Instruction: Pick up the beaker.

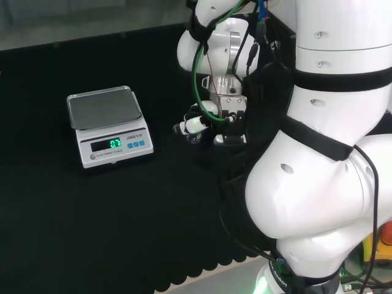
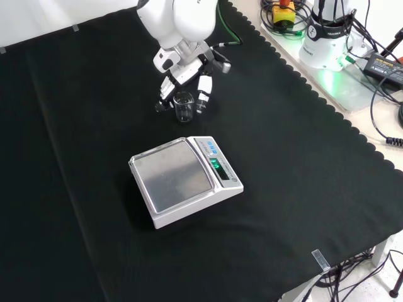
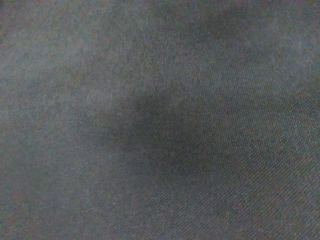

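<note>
In the front view a small clear beaker (image 2: pixel 183 107) stands upright on the black cloth, just beyond the scale's far edge. The hand (image 2: pixel 184 78) hangs low right behind it. Its fingers (image 2: pixel 165 94) come down on the beaker's left and its thumb (image 2: pixel 203 90) on the right, with a gap to the glass on each side. The beaker looks empty. In the head view the hand (image 1: pixel 211 119) sits low over the cloth to the right of the scale, with its fingers (image 1: pixel 188 127) pointing left. The wrist view looks closely at black cloth (image 3: pixel 160 120).
A white electronic scale (image 2: pixel 186 179) with a steel pan and a lit green display stands in front of the beaker in the front view, and at the left (image 1: pixel 109 125) in the head view. The arm's white links (image 1: pixel 331 153) stand at the head view's right. Cables and a power unit (image 2: pixel 327 38) lie past the cloth's scalloped edge.
</note>
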Controlling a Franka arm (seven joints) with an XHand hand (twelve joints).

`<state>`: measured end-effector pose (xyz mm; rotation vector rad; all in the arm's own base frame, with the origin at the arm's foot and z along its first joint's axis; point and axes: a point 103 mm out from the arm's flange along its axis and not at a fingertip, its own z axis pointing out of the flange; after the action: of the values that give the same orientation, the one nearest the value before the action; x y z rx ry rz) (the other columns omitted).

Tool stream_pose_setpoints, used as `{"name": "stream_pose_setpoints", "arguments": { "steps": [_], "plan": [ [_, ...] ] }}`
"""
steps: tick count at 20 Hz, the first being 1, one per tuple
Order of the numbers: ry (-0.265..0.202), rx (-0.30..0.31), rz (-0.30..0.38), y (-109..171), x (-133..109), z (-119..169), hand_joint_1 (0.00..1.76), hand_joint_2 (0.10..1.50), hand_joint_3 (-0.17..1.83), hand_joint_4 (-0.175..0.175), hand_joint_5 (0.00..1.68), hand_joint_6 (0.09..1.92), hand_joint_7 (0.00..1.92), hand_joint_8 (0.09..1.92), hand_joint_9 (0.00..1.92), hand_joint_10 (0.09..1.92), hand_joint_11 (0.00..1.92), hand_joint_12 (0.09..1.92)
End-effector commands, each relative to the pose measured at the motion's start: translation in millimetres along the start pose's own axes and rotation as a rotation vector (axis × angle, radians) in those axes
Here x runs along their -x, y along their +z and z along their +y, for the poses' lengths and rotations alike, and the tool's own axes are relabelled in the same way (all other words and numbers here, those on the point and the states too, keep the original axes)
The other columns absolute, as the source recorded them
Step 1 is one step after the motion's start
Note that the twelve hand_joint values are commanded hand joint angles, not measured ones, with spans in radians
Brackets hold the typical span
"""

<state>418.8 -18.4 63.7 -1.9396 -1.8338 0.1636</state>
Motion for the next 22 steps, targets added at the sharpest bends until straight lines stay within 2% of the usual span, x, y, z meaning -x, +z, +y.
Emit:
{"name": "stream_pose_setpoints", "arguments": {
  "steps": [1,4,6,8,11,17,22],
  "plan": [
    [-0.018,0.083,-0.062,-2,-5,0,0.45,0.84,0.17,-0.082,0.48,0.09,0.55,0.85,0.9,0.7,0.61,1.33],
    [-0.025,0.124,-0.091,-4,-7,-1,0.55,0.84,0.18,-0.092,0.62,0.21,0.83,0.83,1.13,0.63,0.74,1.26],
    [-0.027,0.14,-0.112,-5,-8,-1,0.6,0.83,0.2,-0.096,0.66,0.4,1.0,0.8,1.27,0.57,0.82,1.21],
    [-0.027,0.15,-0.128,-6,-9,-1,0.65,0.82,0.24,-0.097,0.67,0.63,1.11,0.79,1.36,0.55,0.88,1.19],
    [-0.022,0.168,-0.149,-6,-9,-2,0.71,0.8,0.27,-0.102,0.75,0.77,1.2,0.8,1.45,0.54,0.96,1.15],
    [-0.015,0.21,-0.193,-17,-11,-6,0.81,0.75,0.39,-0.121,0.97,0.73,1.35,0.75,1.61,0.45,1.13,1.02],
    [-0.012,0.239,-0.212,-39,-10,-14,0.89,0.72,0.46,-0.142,1.13,0.63,1.5,0.62,1.76,0.33,1.26,0.91]
  ]
}}
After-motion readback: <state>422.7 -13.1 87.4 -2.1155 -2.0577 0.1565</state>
